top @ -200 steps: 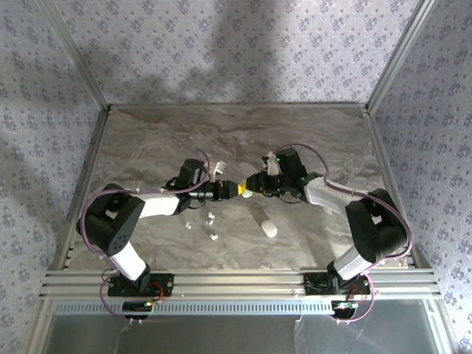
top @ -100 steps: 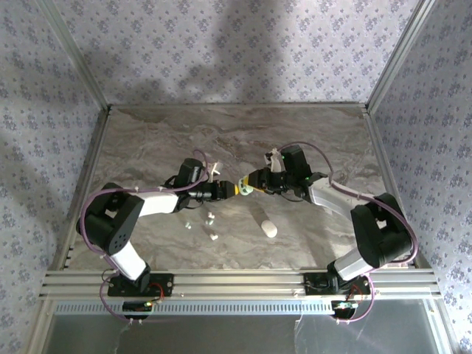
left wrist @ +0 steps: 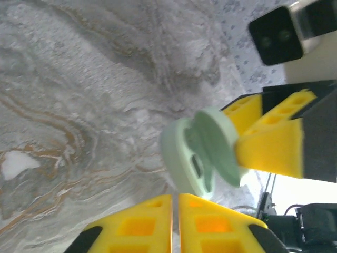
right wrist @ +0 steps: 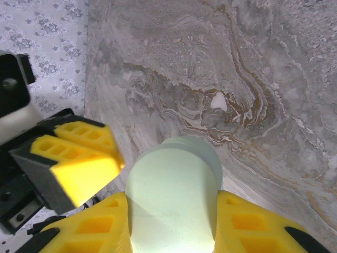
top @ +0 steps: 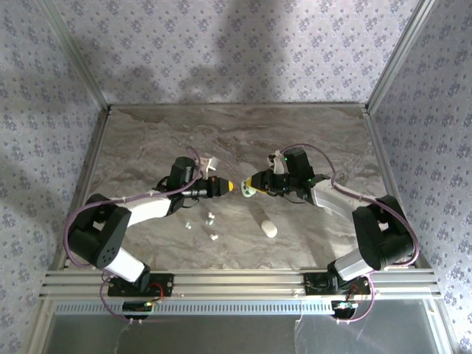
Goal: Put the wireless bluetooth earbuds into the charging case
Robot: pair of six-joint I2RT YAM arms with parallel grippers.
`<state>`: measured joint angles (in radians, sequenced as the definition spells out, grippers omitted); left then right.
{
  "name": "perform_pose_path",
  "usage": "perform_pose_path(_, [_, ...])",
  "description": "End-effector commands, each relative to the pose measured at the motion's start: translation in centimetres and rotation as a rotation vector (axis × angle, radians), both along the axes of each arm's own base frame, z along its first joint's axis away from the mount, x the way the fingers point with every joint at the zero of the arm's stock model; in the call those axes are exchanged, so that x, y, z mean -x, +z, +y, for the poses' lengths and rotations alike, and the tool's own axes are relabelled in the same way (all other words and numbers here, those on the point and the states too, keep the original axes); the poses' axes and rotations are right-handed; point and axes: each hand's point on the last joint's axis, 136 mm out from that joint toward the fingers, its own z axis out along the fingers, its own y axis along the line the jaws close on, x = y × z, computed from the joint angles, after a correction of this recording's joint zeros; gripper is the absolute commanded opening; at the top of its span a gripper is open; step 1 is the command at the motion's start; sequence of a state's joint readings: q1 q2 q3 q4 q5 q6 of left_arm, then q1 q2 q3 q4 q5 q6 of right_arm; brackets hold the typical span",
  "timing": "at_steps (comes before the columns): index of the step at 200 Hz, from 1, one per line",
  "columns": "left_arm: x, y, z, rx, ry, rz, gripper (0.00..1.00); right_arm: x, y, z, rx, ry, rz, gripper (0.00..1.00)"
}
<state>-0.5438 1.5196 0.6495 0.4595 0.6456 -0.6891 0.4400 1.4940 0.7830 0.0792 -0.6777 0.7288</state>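
Left gripper (left wrist: 175,200): yellow fingers closed flat against each other, with nothing between them. Its tips point toward the right arm and stand just short of the mint charging case (left wrist: 202,153), apart from it. No contact is seen in the left wrist view.

Right gripper (right wrist: 172,213): closed on the mint charging case, one yellow finger on each flank of the oval body. The case projects forward past the fingertips and is held off the table (top: 147,140). In the left wrist view it appears as two offset oval shells with a dark recess showing between them. Whether the lid is fully open cannot be told.

Position of both grippers: they face each other tip to tip above the middle of the table, left from the left side and right from the right side, with the case between them.

Wireless bluetooth earbuds (top: 211,217): lying loose on the table, below the left gripper and toward the near edge. A second white piece (top: 214,237) lies just nearer the near edge. A third, fainter piece (top: 190,226) lies just to the left of these two. None is touching either gripper or the mint case. Their orientation is too small to make out.

White case (top: 269,228): lying on the table toward the near edge, to the right of the earbuds and apart from them, below the held case. It is untouched by either gripper.
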Motion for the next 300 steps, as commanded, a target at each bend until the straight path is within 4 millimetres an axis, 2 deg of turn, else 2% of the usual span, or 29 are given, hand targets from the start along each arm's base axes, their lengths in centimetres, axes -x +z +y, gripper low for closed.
perform_pose_path(1, [1.1, 1.9, -1.4, 0.050, -0.079, -0.064, 0.07, 0.3, -0.7, 0.2, -0.010, 0.014, 0.024, 0.34])
perform_pose_path(40, [1.2, 0.9, -2.7, 0.077, -0.115, -0.006, 0.03, 0.3, -1.3, 1.0, -0.030, 0.023, 0.048, 0.33])
perform_pose_path(103, [0.8, -0.6, -2.9, 0.058, -0.110, 0.039, 0.03, 0.5, -2.3, 2.6, -0.060, 0.048, 0.082, 0.33])
perform_pose_path(150, [0.1, -3.1, -2.8, -0.007, -0.085, 0.103, 0.01, 0.1, -3.3, 3.3, -0.095, 0.043, 0.112, 0.33])
perform_pose_path(208, [-0.3, -5.3, -2.7, -0.046, -0.069, 0.166, 0.01, -0.1, -5.9, 4.1, -0.092, 0.044, 0.166, 0.35])
perform_pose_path(240, [-0.4, -6.4, -2.9, -0.055, -0.074, 0.204, 0.01, -0.1, -7.1, 4.1, -0.080, 0.039, 0.193, 0.41])
perform_pose_path(300, [-0.3, -7.1, -3.4, -0.045, -0.093, 0.238, 0.02, 0.0, -7.8, 3.7, -0.053, 0.029, 0.204, 0.55])
